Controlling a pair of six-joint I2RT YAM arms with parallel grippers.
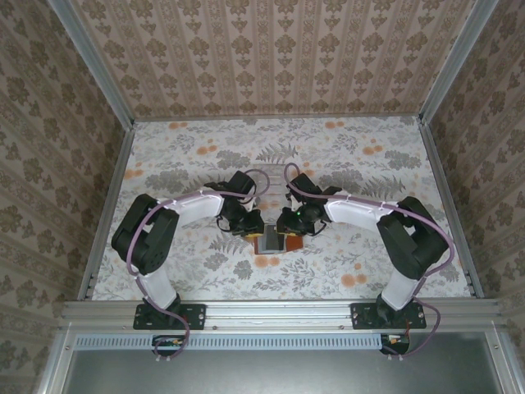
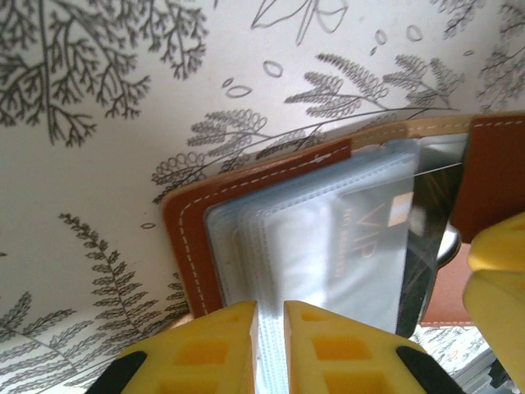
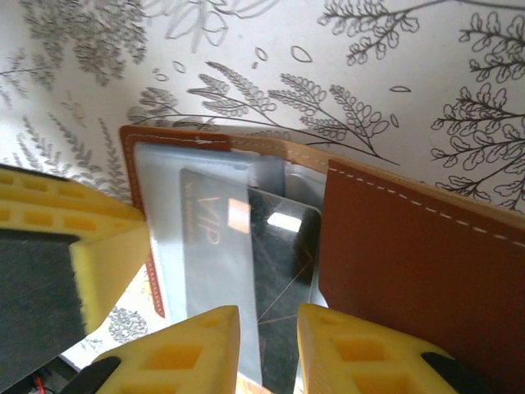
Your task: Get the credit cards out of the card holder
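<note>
The card holder (image 1: pixel 271 244) lies open on the flowered desk (image 1: pixel 369 164) between the two arms. The left claw (image 2: pixel 269 349), almost closed, is at its soft clear sleeves (image 2: pixel 271 246), I think to keep the brown stitched leather down. The right claw (image 3: pixel 269 353) is also narrow, and the glossy dark card (image 3: pixel 283 271) runs between its yellow jaws, so it seems about to grip this card for pulling out, while a stiff grey card (image 3: pixel 212 254) marked VIP sits in the pocket beside it.

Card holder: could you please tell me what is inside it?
Clear sleeves fill the card holder; a grey card marked VIP and a dark card show among them. Any cards behind these are covered.
</note>
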